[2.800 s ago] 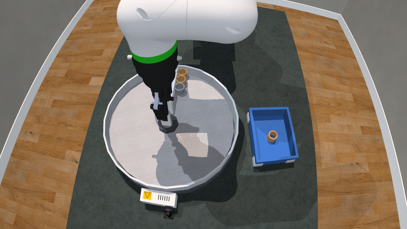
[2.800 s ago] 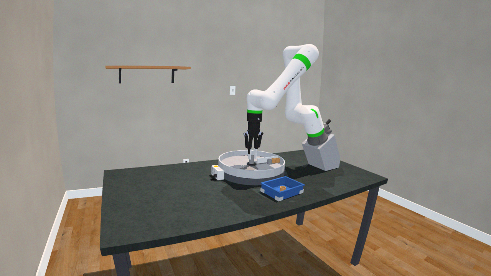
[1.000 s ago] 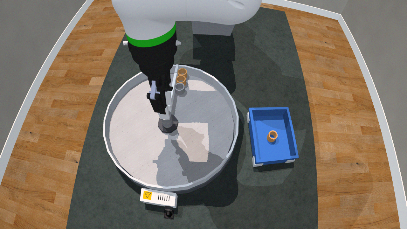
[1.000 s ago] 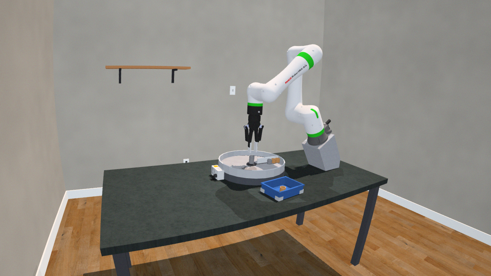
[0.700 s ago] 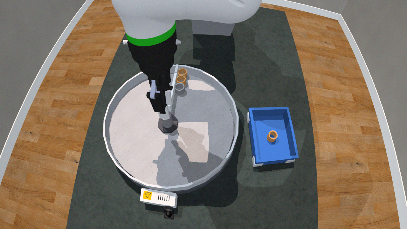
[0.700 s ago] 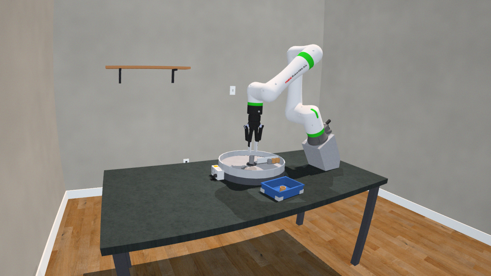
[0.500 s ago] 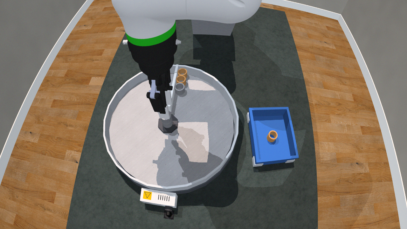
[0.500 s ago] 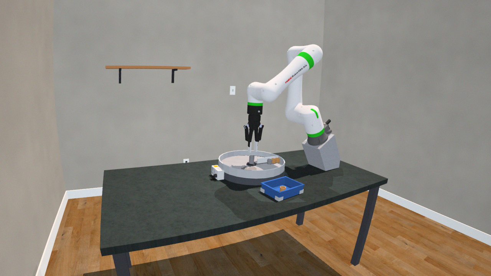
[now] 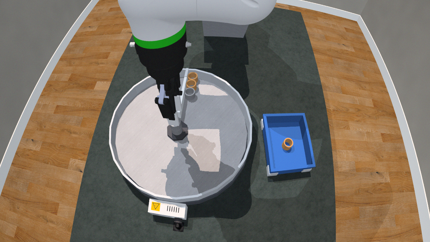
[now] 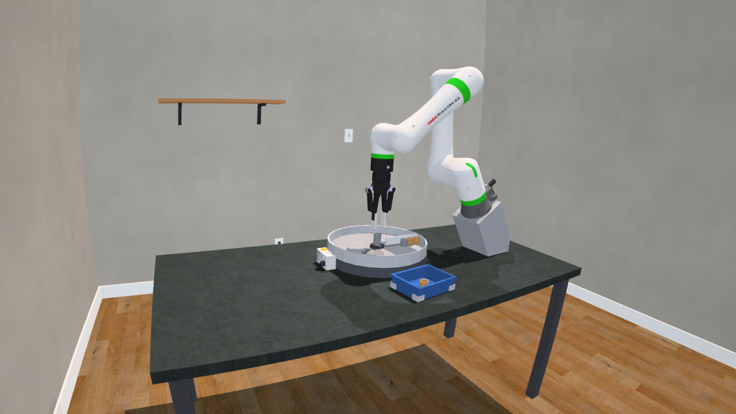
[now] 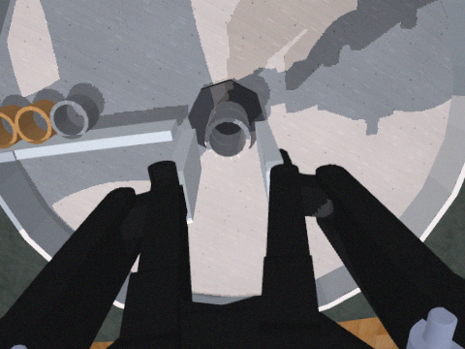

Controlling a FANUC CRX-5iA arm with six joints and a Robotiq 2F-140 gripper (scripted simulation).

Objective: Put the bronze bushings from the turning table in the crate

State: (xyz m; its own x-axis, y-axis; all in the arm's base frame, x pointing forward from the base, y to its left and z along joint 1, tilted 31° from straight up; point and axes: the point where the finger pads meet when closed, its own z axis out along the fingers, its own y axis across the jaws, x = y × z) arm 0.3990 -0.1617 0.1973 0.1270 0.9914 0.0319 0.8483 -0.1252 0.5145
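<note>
Dark tabletop [image 9: 279,213] [image 10: 246,309] [image 11: 15,267]: tool [image 9: 175,121] [image 10: 378,227] [image 11: 227,145] partly open; turning table [image 9: 249,120] [image 10: 378,261] [image 11: 438,194]: two bronze bushings [image 9: 195,86] [image 10: 412,241] [image 11: 38,126], one steel [image 9: 189,92] [image 10: 403,241] [image 11: 71,123]; crate [image 9: 290,169] [image 10: 434,289]: one bronze [image 9: 286,147] [image 10: 422,283].

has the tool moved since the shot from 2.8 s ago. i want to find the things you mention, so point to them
Yes: upward. In the exterior view the tool [image 9: 174,118] [image 10: 378,226] [image 11: 227,145] now stands higher above the turning table [image 9: 135,168] [image 10: 380,260] [image 11: 339,82].
</note>
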